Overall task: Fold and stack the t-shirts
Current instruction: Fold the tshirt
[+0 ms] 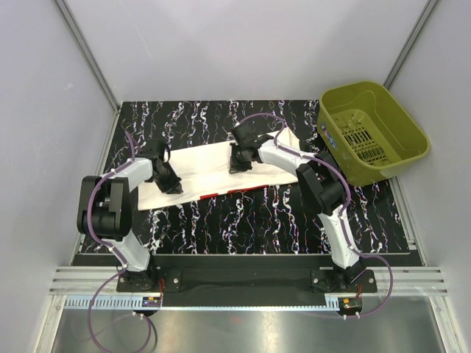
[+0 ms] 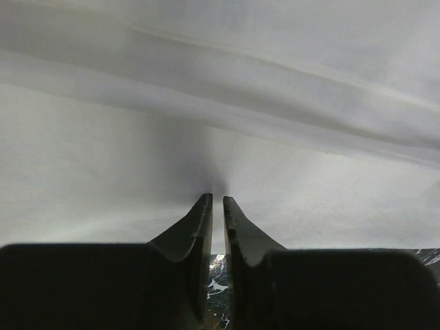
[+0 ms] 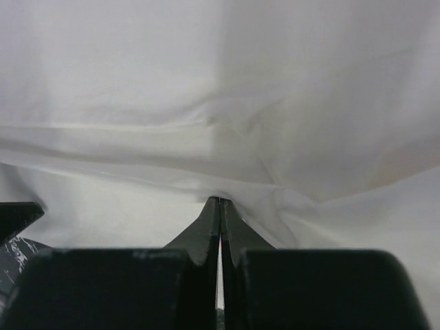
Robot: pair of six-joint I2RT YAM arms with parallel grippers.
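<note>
Off-white short-sleeved cloth t-shirt [image 1: 202,165] is lying stretched flat across the far middle of the black, white-veined marble-pattern counter [image 1: 243,220], with a thin red strip showing along its near edge. At its near left part the left fingers [image 2: 217,198] are closing almost together, holding nothing, just over the cloth. Near the middle the right fingers [image 3: 219,199] are pressing tight on a raised fold. An olive-green slotted plastic basket [image 1: 346,170] is sitting beyond the shirt's right end
</note>
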